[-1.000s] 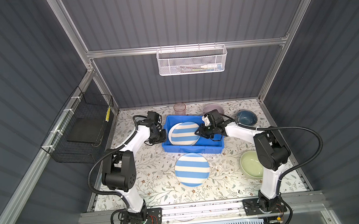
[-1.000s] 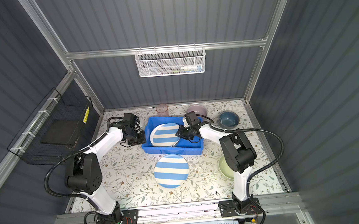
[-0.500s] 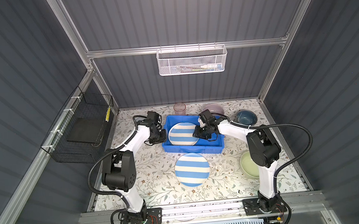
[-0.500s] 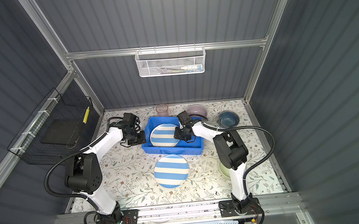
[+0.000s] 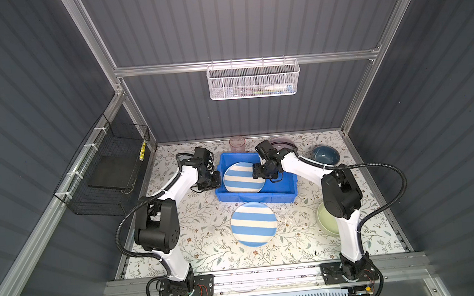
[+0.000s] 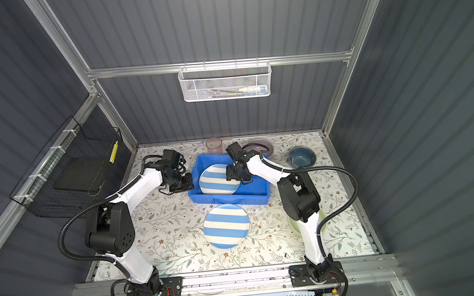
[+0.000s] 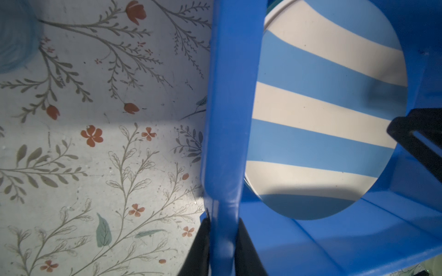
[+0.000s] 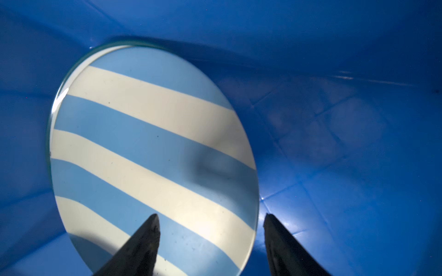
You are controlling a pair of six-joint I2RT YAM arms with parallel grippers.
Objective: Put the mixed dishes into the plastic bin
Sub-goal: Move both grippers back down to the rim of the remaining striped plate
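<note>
Floral tabletop (image 5: 208,242): left gripper (image 7: 223,218) clamps rim of blue bin (image 5: 279,195); right gripper (image 8: 211,216) spread, empty, over striped plate (image 5: 238,178) — looks rigid, slick; pinch at edge.

Near my right end effector (image 8: 210,215), the bin (image 8: 358,143) is smooth, glossy blue plastic with faint moulded grid lines on its floor. The striped plate (image 8: 153,148) looks glazed and shiny, its rim catching light. My fingers (image 8: 141,248) are matt black. The bench (image 7: 95,155) has a matt, floral-printed covering, lightly scuffed.
</note>
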